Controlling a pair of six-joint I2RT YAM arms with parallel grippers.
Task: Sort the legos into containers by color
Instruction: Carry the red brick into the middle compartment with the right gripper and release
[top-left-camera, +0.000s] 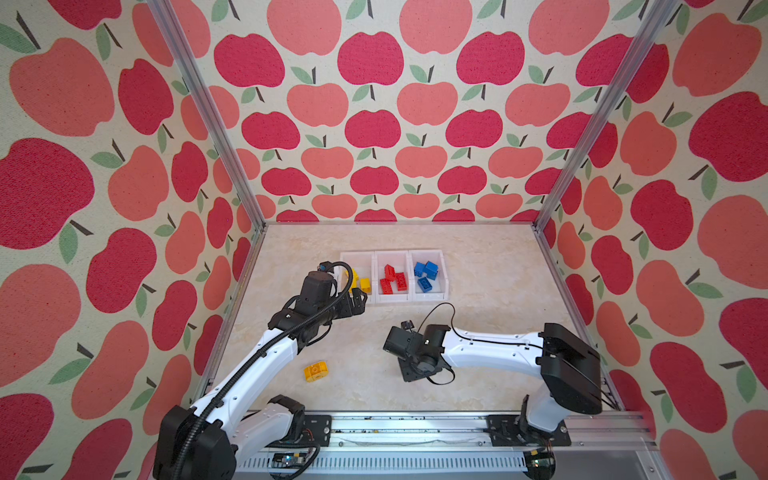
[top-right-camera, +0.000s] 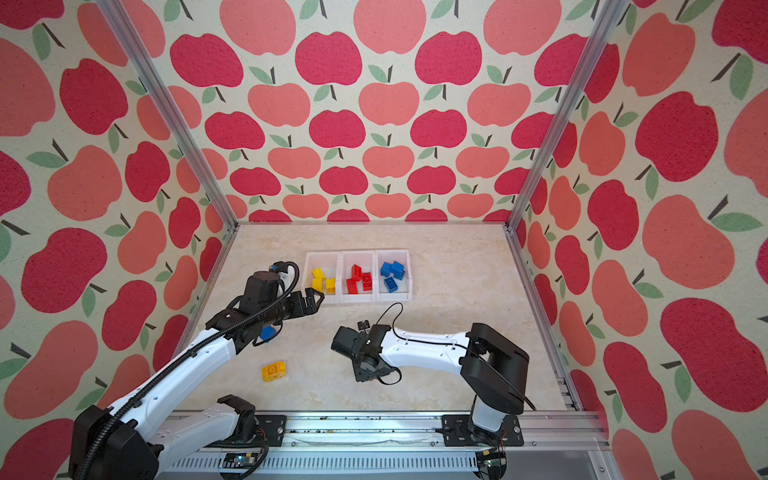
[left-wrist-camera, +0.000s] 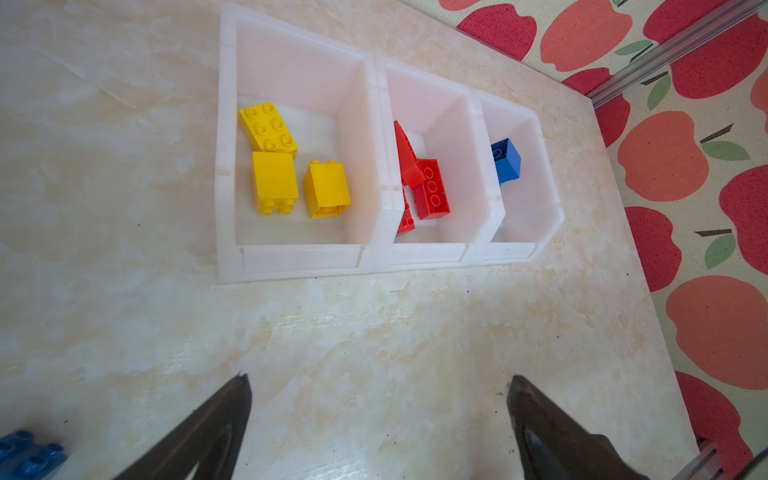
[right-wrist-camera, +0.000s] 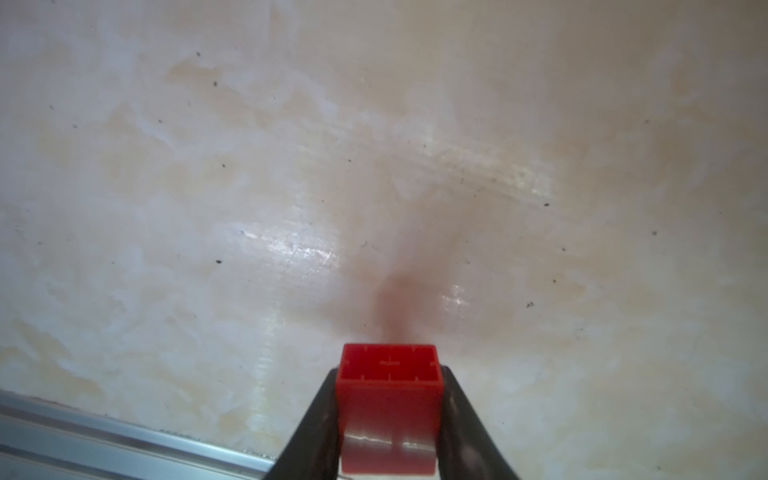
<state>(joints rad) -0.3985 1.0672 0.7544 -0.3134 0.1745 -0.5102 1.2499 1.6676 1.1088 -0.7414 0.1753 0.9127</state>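
**Both top views.** I see three joined white translucent plastic bins at the centre of the beige marbled tabletop. They hold yellow bricks in the left bin, red bricks in the middle one and blue bricks in the right one. A rounded yellow plastic piece lies at the lower left, well apart from the bins. The left gripper hovers at the left bin's front wall. In a top view, a loose blue plastic brick shows beneath the left arm.

**Left wrist view.** The left gripper's jaws stand wide apart with nothing between them. The bins fill the upper middle of the frame.

**Right wrist view.** At lower centre, my right gripper is clamped on a small square red plastic brick over bare tabletop. The brick is held clear of the surface.
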